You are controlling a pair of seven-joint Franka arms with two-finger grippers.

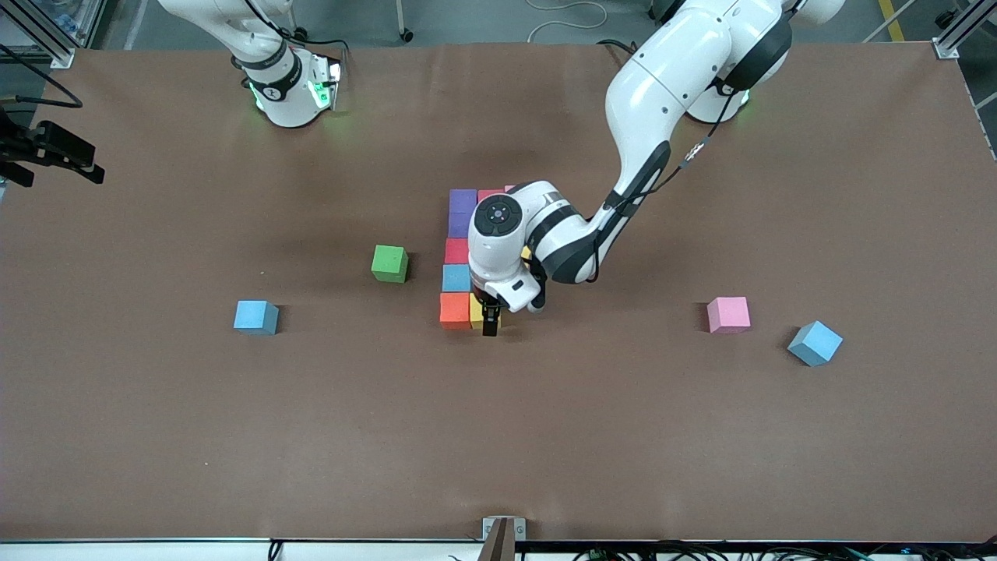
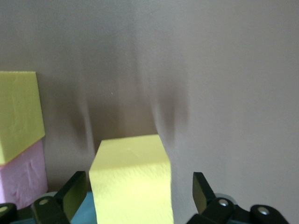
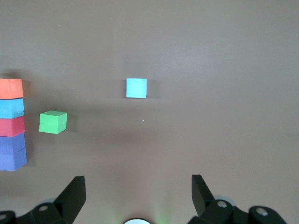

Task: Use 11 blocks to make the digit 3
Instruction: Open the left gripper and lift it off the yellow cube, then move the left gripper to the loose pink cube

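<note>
Hovering low over the middle of the table, the left gripper (image 1: 491, 323) had its fingers spread either side of a yellow block (image 2: 131, 179), clear of its faces in the left wrist view, so the cube looked set down rather than gripped. That block sat touching the orange block (image 1: 455, 309), at about three o'clock from it in the front view, apparently forming the stroke of the 3 nearest the front camera. From the orange block a column ran toward twelve o'clock: light blue block (image 1: 456, 277), red block (image 1: 456, 251), then two purple blocks (image 1: 462, 212), presumably the digit's straight side. A pink block (image 2: 21, 170) with a second yellow block (image 2: 17, 114) beside it showed in the left wrist view, probably the middle bar. The rest of the figure was hidden under the arm. A loose pink cube (image 1: 728, 314) lay well apart toward the left arm's end, likely next to be fetched. The green cube (image 1: 389, 263) stood outside the figure. The right gripper (image 3: 136, 198) waited, fingers spread, near its base.
</note>
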